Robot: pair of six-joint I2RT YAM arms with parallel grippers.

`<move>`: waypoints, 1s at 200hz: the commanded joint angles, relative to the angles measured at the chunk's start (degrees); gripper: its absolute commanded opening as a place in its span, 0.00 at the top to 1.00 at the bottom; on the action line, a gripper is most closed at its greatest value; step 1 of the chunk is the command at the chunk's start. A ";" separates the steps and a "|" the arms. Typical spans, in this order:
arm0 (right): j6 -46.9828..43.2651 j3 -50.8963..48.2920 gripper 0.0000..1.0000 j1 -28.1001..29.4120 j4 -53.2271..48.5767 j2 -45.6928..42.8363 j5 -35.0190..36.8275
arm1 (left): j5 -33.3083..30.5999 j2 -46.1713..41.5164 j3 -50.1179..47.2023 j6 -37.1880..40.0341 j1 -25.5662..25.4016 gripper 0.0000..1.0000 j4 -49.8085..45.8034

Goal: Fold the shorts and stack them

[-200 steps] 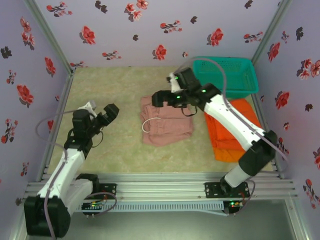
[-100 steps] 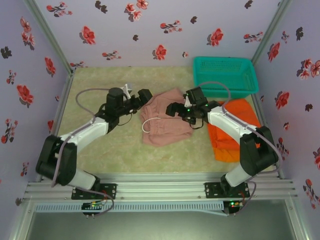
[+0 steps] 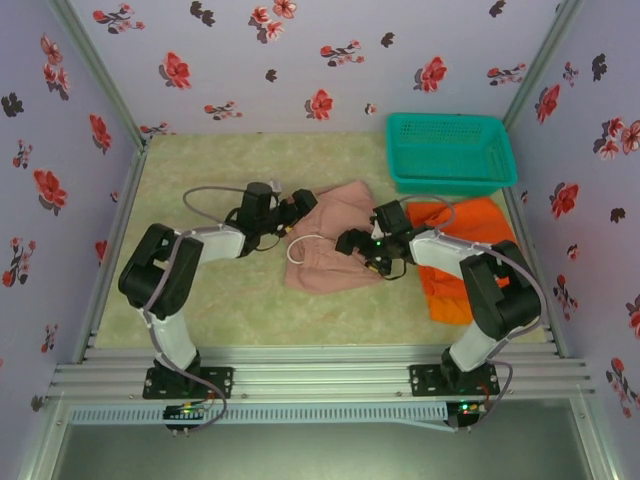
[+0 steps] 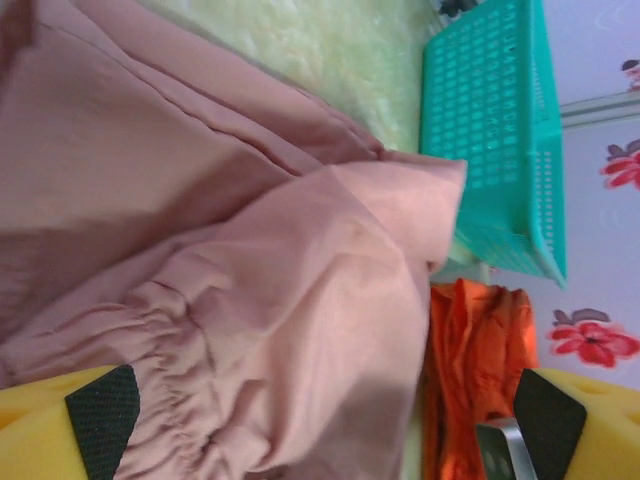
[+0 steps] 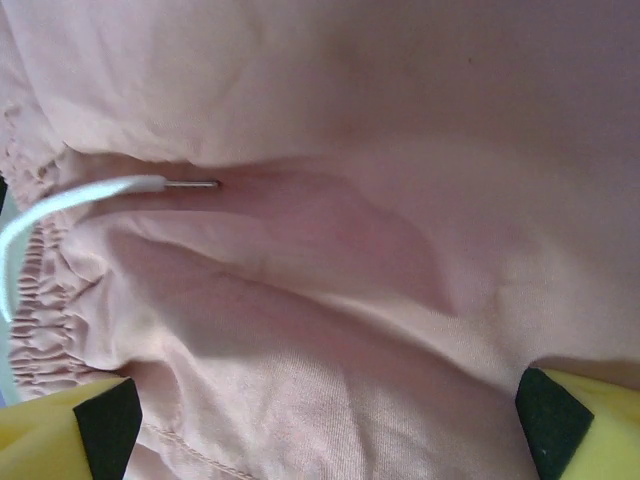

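pink-beige shorts (image 3: 335, 255) — rumpled, mid-counter (image 3: 200, 170), beside orange shorts (image 3: 470, 265). soft, light, likely to bunch; best taken at waistband or hem. left end effector (image 3: 298, 204), right end effector (image 3: 350, 243) — wide open, empty, at its edges.

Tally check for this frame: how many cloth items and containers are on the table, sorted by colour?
Pink-beige shorts: 1
Orange shorts heap: 1 heap; cannot tell how many pieces are in it
Teal mesh basket: 1
Total: 3
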 commanded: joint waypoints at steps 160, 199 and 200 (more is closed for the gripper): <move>-14.27 8.83 0.01 -6.67 -28.75 -19.81 12.00 | -4.33 -16.70 -4.33 -0.66 -12.64 0.01 -10.00; -15.73 9.48 0.01 -9.61 -30.70 -21.32 11.62 | -5.87 -10.63 -7.35 -2.64 -15.79 0.01 -6.58; -15.84 9.54 0.01 -9.64 -30.72 -21.34 11.61 | -5.92 -10.57 -7.52 -2.64 -15.77 0.01 -6.55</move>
